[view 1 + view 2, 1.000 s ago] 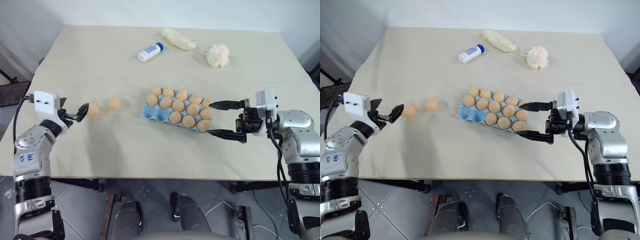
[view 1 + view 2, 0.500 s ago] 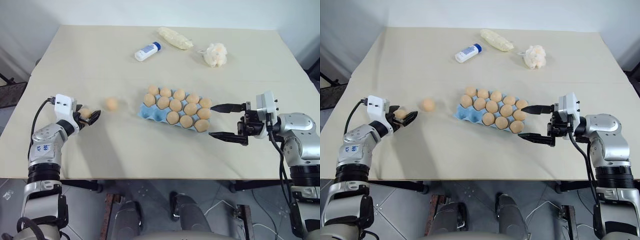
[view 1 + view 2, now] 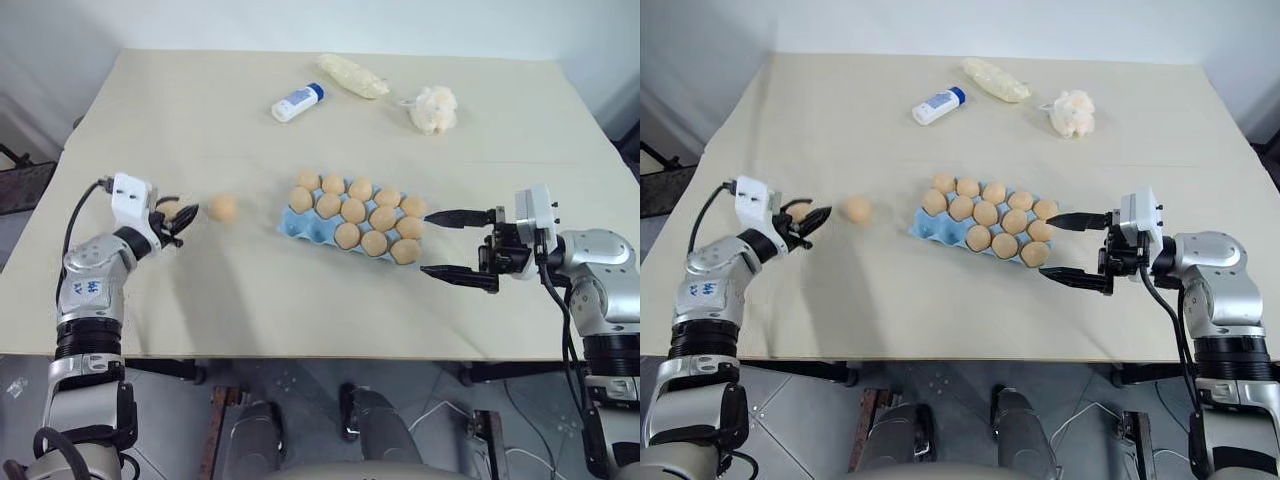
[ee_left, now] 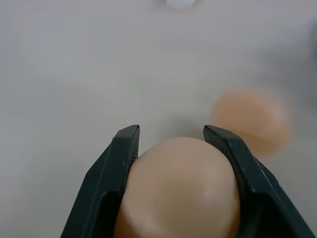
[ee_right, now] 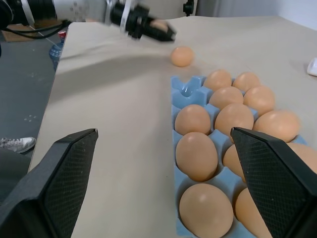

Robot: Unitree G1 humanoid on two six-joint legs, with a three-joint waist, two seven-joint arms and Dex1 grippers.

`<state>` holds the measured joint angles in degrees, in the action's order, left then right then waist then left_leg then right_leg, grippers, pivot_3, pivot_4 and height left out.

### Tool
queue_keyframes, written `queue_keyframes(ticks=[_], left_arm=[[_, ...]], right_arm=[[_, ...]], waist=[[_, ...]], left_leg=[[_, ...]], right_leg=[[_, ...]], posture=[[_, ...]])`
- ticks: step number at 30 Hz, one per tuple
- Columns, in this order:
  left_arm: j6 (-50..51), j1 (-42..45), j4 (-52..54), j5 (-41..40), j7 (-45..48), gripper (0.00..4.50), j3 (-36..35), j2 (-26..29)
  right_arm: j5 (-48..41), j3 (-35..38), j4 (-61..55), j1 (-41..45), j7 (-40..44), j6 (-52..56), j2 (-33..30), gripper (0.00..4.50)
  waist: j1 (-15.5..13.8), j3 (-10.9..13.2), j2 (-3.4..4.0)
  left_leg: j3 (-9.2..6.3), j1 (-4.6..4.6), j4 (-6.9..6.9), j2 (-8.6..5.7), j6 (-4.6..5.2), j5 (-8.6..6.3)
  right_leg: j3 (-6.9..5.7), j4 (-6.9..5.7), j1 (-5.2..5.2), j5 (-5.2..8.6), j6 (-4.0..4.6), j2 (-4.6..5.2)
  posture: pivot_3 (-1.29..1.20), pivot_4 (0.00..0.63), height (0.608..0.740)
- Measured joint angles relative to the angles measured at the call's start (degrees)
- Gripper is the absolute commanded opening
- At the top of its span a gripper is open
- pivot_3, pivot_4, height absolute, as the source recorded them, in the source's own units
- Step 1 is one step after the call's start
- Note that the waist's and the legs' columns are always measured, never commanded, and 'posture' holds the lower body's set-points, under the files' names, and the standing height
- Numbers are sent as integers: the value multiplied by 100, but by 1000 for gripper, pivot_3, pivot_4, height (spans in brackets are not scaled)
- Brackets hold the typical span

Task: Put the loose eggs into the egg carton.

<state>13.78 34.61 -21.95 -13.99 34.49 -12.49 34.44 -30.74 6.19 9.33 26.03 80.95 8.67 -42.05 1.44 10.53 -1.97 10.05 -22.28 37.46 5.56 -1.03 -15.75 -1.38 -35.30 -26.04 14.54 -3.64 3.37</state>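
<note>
The left gripper (image 4: 171, 136) clamps one loose egg (image 4: 181, 191) between its black fingers, apparently lifted just clear of the table (image 3: 300, 290). A second loose egg (image 3: 223, 207) lies near the held one, at its 3 o'clock, short of the egg carton (image 3: 300, 225). The light blue carton sits mid-table, most cups filled. At its 3 o'clock, the right gripper (image 3: 446, 245) hangs with jaws spread wide, holding nothing.

Gripped egg (image 4: 181, 191) cut off by frame edge; second egg (image 4: 251, 119) blurred.
</note>
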Motion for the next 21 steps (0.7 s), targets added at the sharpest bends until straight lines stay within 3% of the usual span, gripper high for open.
queue_keyframes(ticks=[5,12,16,21], left_arm=[[322,651,558,-171,286,1770,293,-242],[151,1511,77,-238,1008,1770,889,-1058],[-33,1524,-405,-183,1509,1770,1343,-1591],[-202,1479,-832,14,1765,1770,1690,-1797]], right_arm=[[-8,86,-27,-27,-47,-109,22,4500],[-153,168,-275,-242,-128,-165,174,4500],[-245,322,-543,-459,-286,-243,218,4500],[-240,348,-813,-782,-559,-239,222,4500]], waist=[[2,0,0],[30,0,0],[12,1,0],[31,2,0]], left_leg=[[1,3,19,-3,1,0],[0,4,36,-1,2,1],[-6,2,40,0,2,1],[-7,-1,48,0,5,-1]], right_leg=[[4,-12,6,-1,-2,-1],[11,-24,5,-3,-5,-7],[8,-26,5,-2,-5,-9],[14,-26,4,-3,-6,-8]], posture=[[0,150,740],[0,150,740],[0,150,740],[0,150,740]])
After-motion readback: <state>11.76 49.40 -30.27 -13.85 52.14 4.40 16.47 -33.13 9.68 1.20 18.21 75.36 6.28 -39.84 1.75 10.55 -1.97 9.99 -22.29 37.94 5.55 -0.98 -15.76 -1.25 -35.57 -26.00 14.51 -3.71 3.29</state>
